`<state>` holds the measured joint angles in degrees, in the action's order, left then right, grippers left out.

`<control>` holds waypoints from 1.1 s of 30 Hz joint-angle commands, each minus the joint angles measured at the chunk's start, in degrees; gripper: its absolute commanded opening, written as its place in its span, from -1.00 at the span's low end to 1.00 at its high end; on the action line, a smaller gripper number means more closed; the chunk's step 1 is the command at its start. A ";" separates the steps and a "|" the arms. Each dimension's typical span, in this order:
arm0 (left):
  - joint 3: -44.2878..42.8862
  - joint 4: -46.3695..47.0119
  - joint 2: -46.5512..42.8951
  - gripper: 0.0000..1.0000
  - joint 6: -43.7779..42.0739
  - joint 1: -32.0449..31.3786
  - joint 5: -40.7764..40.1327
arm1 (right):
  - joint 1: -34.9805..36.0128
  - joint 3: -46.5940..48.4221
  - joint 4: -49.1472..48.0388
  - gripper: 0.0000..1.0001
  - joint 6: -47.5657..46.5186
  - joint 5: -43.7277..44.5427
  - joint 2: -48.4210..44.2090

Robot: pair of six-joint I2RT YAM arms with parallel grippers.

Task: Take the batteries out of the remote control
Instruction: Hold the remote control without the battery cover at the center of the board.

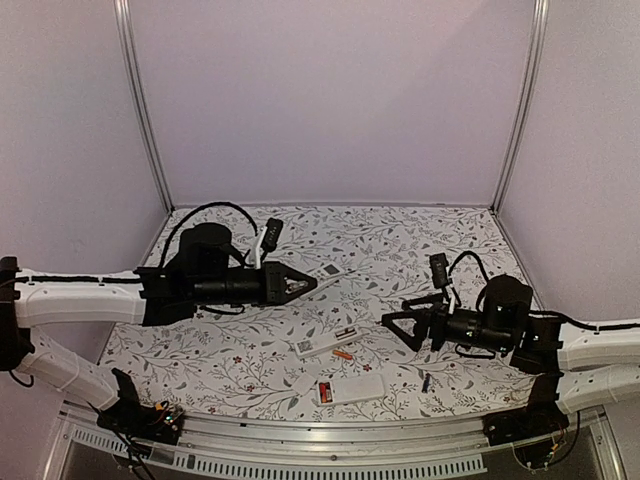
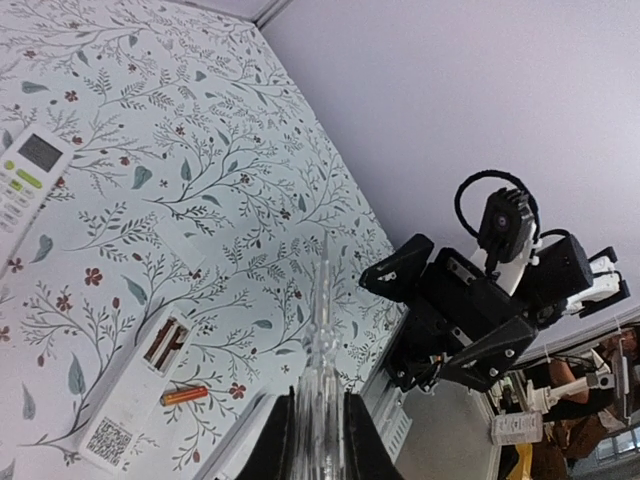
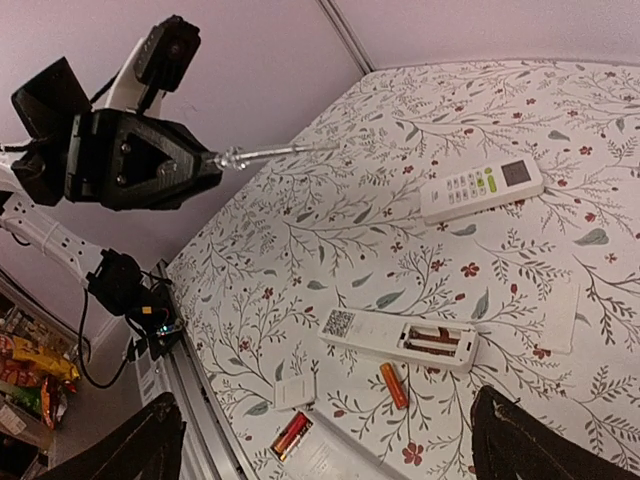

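**A:** The tabletop (image 1: 220, 350) with the flowered cloth carries everything, between plain pale walls. How do the two arms stand?

**B:** The left gripper (image 1: 306, 285) hangs above the cloth with its fingers pressed together, and I see a thin clear object between them. The right gripper (image 1: 400, 327) is spread wide and empty, near the right end of the face-down remote control (image 3: 375, 335).

**A:** And where are the batteries?

**B:** This remote lies with its cover off, and dark cells (image 3: 432, 342) sit in the open bay. One orange battery (image 3: 393, 385) lies loose on the cloth, just beside it. A second remote (image 1: 355, 388), nearer to the arm bases, shows red cells (image 3: 292, 433) at its left end. An air-conditioner remote (image 3: 480, 188) lies farther back with its buttons up.

**A:** So what is the step now, and how to do it well?

**B:** I think it is to lift a cell out of the open bay. I would bring the right gripper down narrow, with one fingertip at the end of the cell to lever it up. The remote looks light and may slide or tip. The left gripper could press on the end with the code label (image 3: 340, 322), well apart from the bay.
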<state>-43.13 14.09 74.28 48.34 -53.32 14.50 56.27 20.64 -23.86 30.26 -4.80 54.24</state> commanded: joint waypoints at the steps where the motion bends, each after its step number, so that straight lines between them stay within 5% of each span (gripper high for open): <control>1: 1.10 -9.20 -2.28 -1.00 -1.88 2.56 -0.09 | 1.72 -0.43 11.83 0.98 -5.52 -3.72 2.25; 17: 3.29 -11.67 -4.22 -1.00 -1.75 3.92 1.18 | 7.84 9.89 15.49 0.95 -16.73 -5.40 28.49; 33: 2.92 -15.47 -4.47 -1.00 -2.83 4.07 1.59 | 15.39 15.03 19.91 0.89 -21.43 -4.34 38.22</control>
<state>-40.34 1.37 70.06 46.76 -50.17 15.07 69.28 34.87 -7.49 9.85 -9.87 90.76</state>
